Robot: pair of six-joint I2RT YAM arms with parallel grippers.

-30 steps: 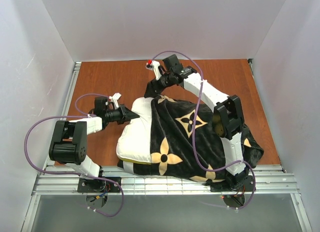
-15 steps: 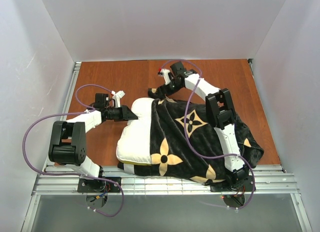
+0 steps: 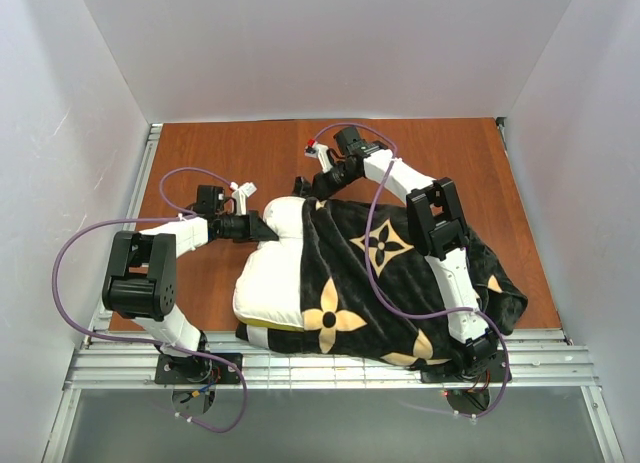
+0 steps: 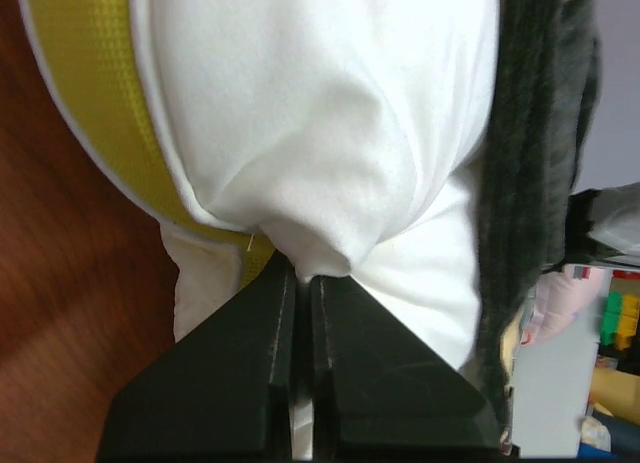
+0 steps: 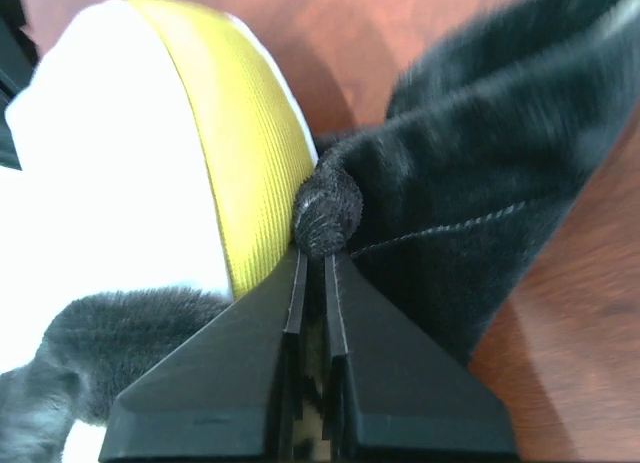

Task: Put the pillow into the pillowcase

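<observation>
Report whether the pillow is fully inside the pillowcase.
Partly in. The pillow shows bare white at its left end; the pillowcase covers the rest. The left gripper pinches pillow fabric, the right gripper the pillowcase's hem.

Pillow (image 3: 268, 278) is showing smooth matt white cloth with a ribbed woven yellow band (image 5: 240, 173), pillowcase (image 3: 410, 283) is looking like fuzzy black plush, table (image 3: 240, 153) is reading as reddish wood grain with a slight sheen, left gripper (image 4: 297, 275) and right gripper (image 5: 313, 258) are showing matt black plastic.

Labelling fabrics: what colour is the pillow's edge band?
Yellow band on white pillow; right wrist view clearest.
</observation>
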